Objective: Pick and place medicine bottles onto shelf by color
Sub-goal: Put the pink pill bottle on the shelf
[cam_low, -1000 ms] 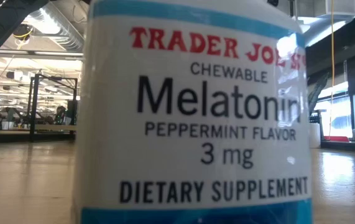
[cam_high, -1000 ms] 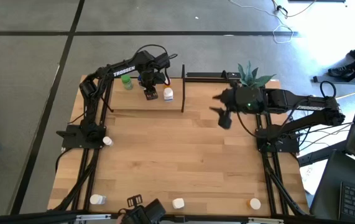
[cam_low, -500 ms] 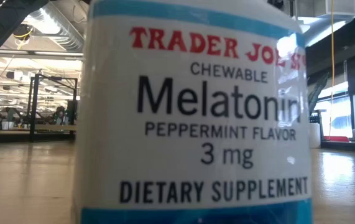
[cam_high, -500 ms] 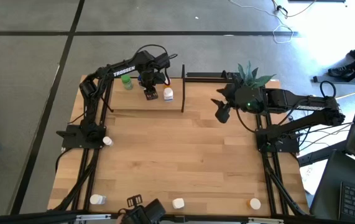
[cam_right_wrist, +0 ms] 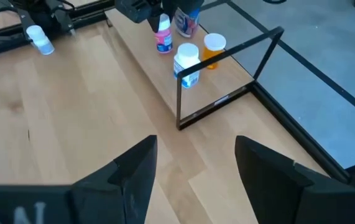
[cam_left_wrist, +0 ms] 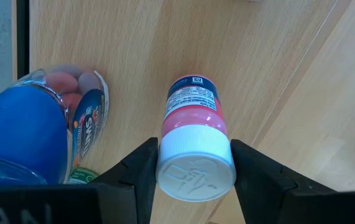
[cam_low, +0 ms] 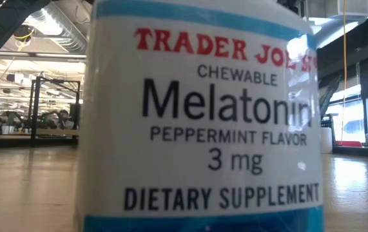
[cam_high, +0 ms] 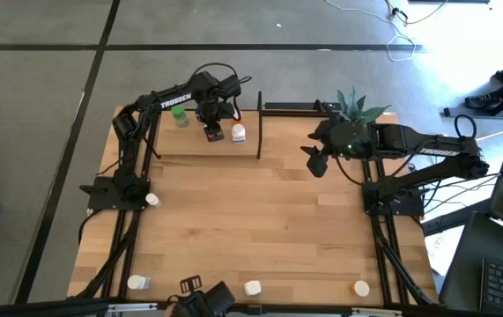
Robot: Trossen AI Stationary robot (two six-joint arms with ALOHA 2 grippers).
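Left gripper (cam_left_wrist: 194,171) fingers clamp the pink bottle (cam_left_wrist: 194,149) upright on the shelf (cam_high: 198,145), among five bottles there, four more on the table (cam_high: 260,220), right gripper (cam_high: 316,162) spread, empty, hovering by the plant (cam_high: 357,107).

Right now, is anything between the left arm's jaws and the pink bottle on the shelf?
No. In the left wrist view the pink bottle stands on the shelf right between the left gripper jaws, with nothing in between. The blue bottle stands beside it, clear of the jaws.
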